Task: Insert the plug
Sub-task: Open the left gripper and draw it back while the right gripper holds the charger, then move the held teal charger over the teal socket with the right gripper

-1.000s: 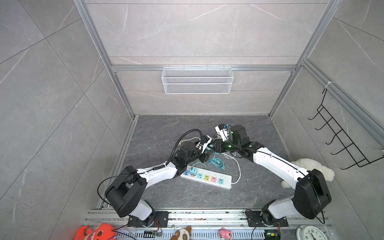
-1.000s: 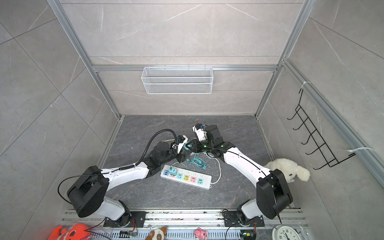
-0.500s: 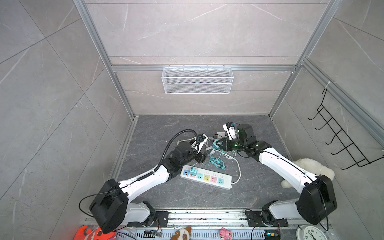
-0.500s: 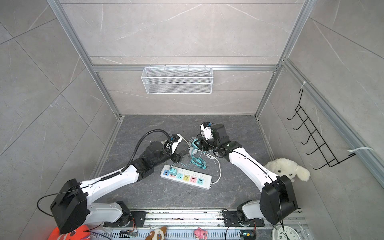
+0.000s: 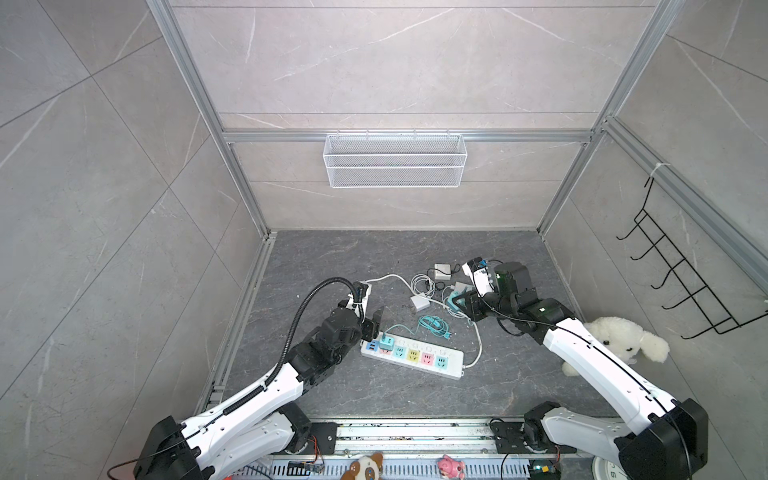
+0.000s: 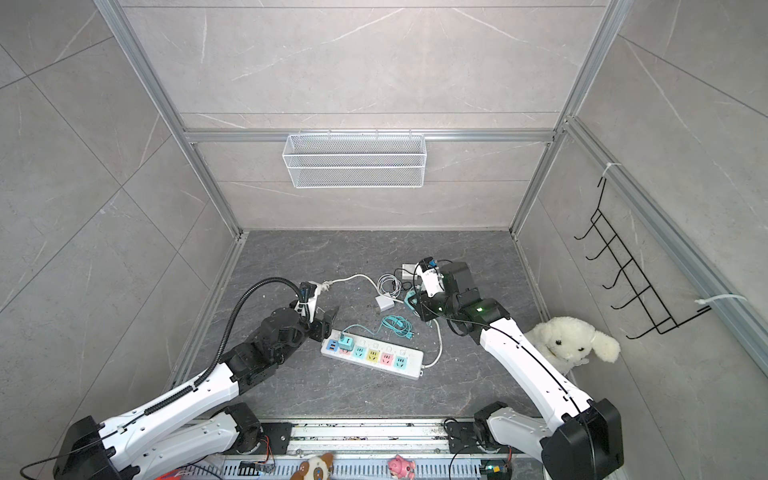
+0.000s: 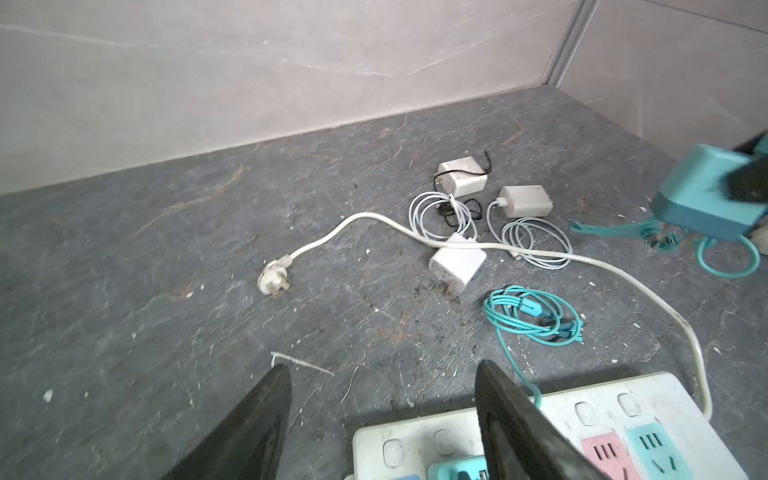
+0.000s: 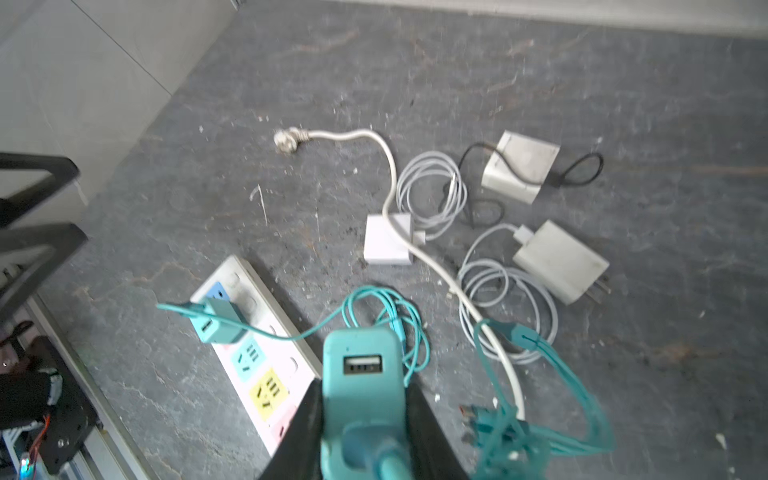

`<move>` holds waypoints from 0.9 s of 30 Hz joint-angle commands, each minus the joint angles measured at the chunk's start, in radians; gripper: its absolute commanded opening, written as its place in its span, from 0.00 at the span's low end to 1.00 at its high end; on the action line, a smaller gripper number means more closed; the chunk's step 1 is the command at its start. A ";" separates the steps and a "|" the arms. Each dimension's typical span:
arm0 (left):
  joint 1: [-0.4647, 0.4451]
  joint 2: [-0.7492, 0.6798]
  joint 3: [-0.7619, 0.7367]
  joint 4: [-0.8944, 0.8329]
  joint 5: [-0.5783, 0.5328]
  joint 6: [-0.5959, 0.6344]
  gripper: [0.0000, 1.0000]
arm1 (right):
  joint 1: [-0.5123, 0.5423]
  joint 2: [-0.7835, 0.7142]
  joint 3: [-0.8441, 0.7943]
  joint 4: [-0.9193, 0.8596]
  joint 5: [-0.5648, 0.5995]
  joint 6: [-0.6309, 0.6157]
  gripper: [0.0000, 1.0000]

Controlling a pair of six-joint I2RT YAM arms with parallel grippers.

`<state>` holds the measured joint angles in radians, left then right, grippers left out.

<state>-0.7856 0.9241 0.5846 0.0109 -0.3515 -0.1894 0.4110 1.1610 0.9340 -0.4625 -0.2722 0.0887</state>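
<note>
Right tool (image 8: 365, 386) is clamped on the teal plug (image 8: 362, 357), USB port facing the wrist camera, prongs hidden. The plug hangs off the worktop (image 5: 332, 266), well apart from the power strip (image 5: 419, 358). It sits above the clutter of white chargers (image 8: 559, 259) and cords. Left tool (image 7: 382, 365) has its jaws spread and is empty, held high near the strip's end, well above the second teal adapter (image 5: 386, 343) already seated there.

Risks:
- The prongs can't be seen, so a tilted approach would probably jam on the socket face.
- Nothing pins the strip, so a sideways push could slide it.
- The plug's own teal lead (image 8: 540, 374) trails into loose loops. I think it could snag the white cord (image 7: 374, 218) or drag the teal cable coil (image 5: 434, 326).
- The left tool is up near the strip's end, so a clash is likely if both arms converge.

Pose: the right arm reaches from the near right, elbow raised, wrist angled down toward the middle. The left arm stretches from the near left, forearm aimed at the strip's end, tool pointing toward the far wall.
</note>
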 commanded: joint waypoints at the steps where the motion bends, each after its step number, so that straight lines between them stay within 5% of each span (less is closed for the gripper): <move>1: -0.001 -0.009 0.016 -0.117 -0.084 -0.113 0.71 | 0.031 0.001 -0.049 -0.027 0.000 -0.002 0.06; 16: -0.022 -0.124 -0.120 -0.424 -0.161 -0.511 0.62 | 0.348 0.039 -0.124 0.024 0.076 -0.036 0.06; 27: -0.086 -0.046 -0.209 -0.361 -0.143 -0.644 0.58 | 0.484 0.144 -0.101 0.150 0.154 -0.115 0.05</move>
<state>-0.8608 0.8497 0.3737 -0.3916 -0.4774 -0.7818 0.8669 1.2812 0.8150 -0.3695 -0.1669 0.0204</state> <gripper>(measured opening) 0.584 0.281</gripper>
